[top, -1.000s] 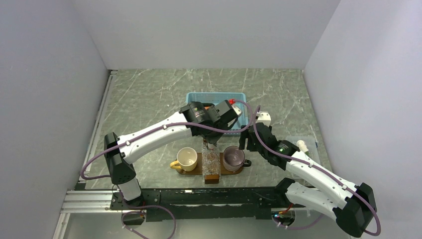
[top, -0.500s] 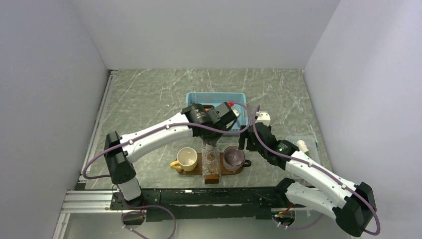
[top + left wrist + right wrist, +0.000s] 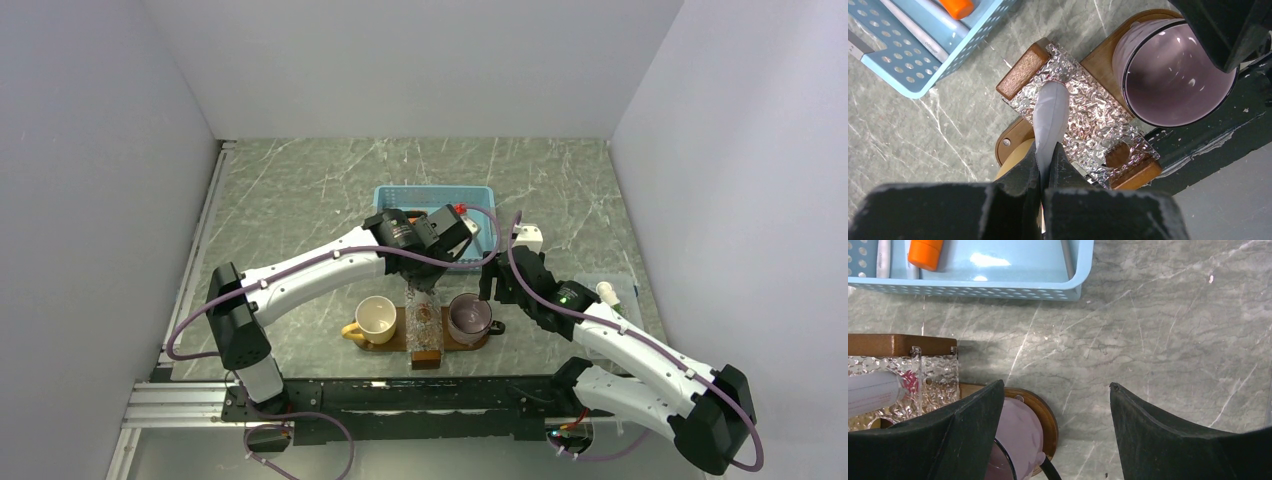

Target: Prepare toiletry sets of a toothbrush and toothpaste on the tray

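Left jaws, pinched shut on the toothpaste tube, hold its tip over the crinkled holder (image 3: 1093,120) at the centre of the tray (image 3: 1009,144). Released at this tilt, I judge it could skid off the slick holder onto the worktop (image 3: 948,130), or knock the purple cup (image 3: 1173,75) just beside it at upper right. My right jaws gape wide and empty near that cup, crowding the way. At upper left, the basket (image 3: 908,75) holds the orange tube (image 3: 955,6).

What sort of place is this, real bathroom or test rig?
Probably a lab test cell: blank white walls box in a marble-look table, with robot arms on a metal frame.
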Action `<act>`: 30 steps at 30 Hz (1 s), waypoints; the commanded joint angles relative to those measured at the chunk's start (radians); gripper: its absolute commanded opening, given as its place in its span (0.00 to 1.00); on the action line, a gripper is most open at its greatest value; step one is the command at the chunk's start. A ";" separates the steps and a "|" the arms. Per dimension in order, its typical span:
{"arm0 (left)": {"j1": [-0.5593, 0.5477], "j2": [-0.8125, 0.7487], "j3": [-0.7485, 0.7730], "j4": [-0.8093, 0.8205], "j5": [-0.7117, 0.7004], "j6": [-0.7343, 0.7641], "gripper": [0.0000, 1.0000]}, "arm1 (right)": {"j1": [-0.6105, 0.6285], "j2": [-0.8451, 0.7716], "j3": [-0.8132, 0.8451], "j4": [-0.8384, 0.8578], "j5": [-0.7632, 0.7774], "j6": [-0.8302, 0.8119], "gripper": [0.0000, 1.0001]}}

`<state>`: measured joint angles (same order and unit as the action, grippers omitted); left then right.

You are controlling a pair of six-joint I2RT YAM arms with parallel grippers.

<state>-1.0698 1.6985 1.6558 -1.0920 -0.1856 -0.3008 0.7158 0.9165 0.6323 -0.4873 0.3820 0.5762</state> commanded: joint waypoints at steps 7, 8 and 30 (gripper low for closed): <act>0.003 -0.052 -0.028 0.055 0.029 0.006 0.00 | -0.002 0.001 0.001 0.032 -0.008 -0.006 0.79; 0.004 -0.051 -0.030 0.057 0.029 0.006 0.00 | -0.002 0.001 0.001 0.031 -0.008 -0.007 0.79; 0.017 -0.026 -0.089 0.099 0.048 0.008 0.00 | -0.002 -0.004 -0.006 0.032 -0.005 -0.004 0.80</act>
<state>-1.0565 1.6951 1.5734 -1.0183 -0.1635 -0.3004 0.7158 0.9165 0.6323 -0.4870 0.3820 0.5758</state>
